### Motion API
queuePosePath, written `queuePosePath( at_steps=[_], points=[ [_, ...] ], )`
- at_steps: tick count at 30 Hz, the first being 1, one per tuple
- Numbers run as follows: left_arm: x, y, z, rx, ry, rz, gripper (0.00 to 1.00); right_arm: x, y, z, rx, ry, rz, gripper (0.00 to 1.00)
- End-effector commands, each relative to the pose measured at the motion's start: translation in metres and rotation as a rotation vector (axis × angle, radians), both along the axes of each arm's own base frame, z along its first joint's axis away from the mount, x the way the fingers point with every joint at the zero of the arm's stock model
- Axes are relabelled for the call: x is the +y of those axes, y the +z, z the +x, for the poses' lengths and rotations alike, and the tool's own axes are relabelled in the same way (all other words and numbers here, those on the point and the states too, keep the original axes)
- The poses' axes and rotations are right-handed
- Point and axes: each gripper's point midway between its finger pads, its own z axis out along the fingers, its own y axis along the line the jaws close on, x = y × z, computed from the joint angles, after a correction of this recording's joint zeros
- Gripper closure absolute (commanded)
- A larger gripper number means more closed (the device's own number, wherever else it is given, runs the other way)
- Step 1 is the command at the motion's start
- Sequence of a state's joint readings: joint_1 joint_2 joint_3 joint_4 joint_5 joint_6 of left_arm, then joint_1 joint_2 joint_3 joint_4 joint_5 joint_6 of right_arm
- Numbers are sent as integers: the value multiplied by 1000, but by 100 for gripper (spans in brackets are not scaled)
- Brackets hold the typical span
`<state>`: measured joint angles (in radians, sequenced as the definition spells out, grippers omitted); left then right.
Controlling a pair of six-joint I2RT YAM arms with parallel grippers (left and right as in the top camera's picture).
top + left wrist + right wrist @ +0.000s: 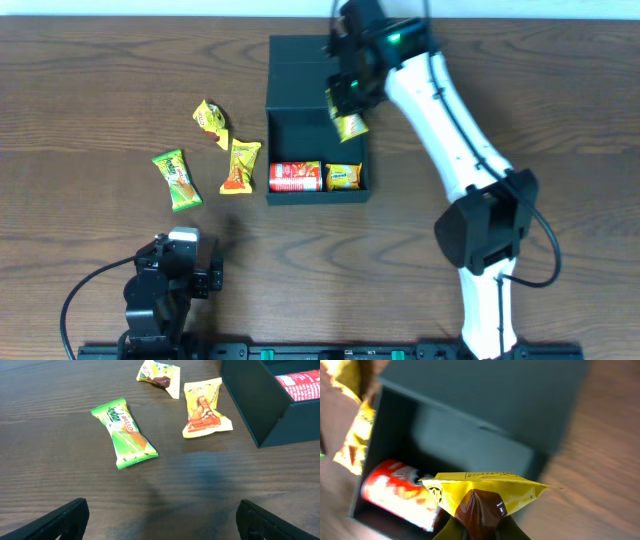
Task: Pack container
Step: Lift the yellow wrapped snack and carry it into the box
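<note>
The container [283, 70] is a dark box with its flap lid open at the back. It holds a red chip can [295, 177] and a small yellow packet [344, 177]. My right gripper [345, 110] is shut on a yellow and brown snack packet [480, 495] and holds it above the container's [485, 390] right side. My left gripper [160, 520] is open and empty, low over the table near the front. Ahead of it lie a green packet [125, 433], an orange-yellow packet [202, 407] and a yellow packet [159, 374].
The three loose packets lie left of the box in the overhead view: green [176, 180], orange-yellow [240, 165], yellow [211, 121]. The right arm [450, 130] reaches across the table's right side. The box corner [260, 405] stands at the left wrist view's right.
</note>
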<state>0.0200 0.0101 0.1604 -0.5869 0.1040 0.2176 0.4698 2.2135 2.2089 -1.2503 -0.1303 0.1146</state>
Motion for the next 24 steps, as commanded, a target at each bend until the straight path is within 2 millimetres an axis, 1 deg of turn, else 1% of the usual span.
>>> queuePosePath(
  at_steps=[1,6,8,12,15,17,20,24],
  points=[
    [2,-2,0,0,7,5,5,10,-13,-7,18,-63,-26,89],
    [2,-2,0,0,7,5,5,16,-41,-11,56,-143,-67,89],
    [2,-2,0,0,7,5,5,12,-54,-11,78,-182,-95,90],
    [2,-2,0,0,7,5,5,8,-76,-12,120,-204,-127,90],
    [2,-2,0,0,7,5,5,0,-88,-11,123,-216,-182,90],
    [2,-2,0,0,7,5,5,-5,-91,-10,118,-222,-206,90],
    [2,-2,0,0,7,5,5,-15,-90,-3,87,-251,-245,89],
    [2,-2,0,0,7,5,5,-25,-90,1,85,-275,-253,88]
  ],
)
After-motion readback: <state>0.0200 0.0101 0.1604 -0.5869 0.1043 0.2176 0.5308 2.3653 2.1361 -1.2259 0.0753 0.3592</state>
